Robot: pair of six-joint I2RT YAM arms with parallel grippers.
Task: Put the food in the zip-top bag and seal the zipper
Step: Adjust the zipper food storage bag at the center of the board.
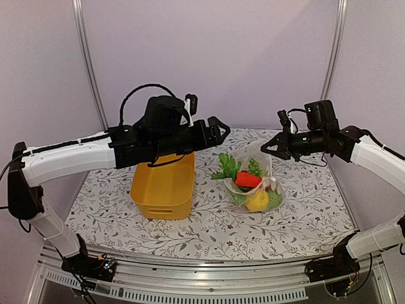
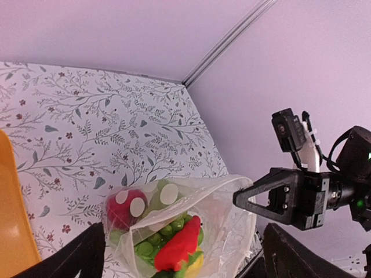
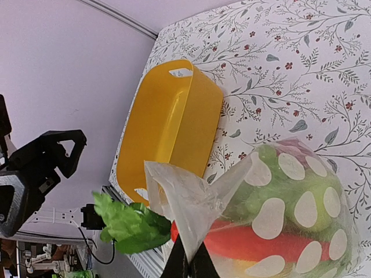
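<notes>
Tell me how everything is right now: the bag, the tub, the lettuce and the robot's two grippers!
Bag: mouth open, not sealed, food inside, top edge lifted.
Tub: upright, empty.
Lettuce: sticking out at the bag's mouth.
Left gripper: open, holding nothing, near the bag.
Right gripper: shut, pinching the bag's edge.

claws: two, the left claw [image 1: 220, 132] and the right claw [image 1: 266, 149]
yellow tub [image 1: 163, 187]: one
zip-top bag [image 1: 271, 166]: one
lettuce [image 1: 228, 166]: one
carrot [image 1: 248, 180]: one
yellow lemon-like piece [image 1: 257, 201]: one
round red piece [image 2: 117, 213]: one
table [image 1: 209, 231]: one
</notes>
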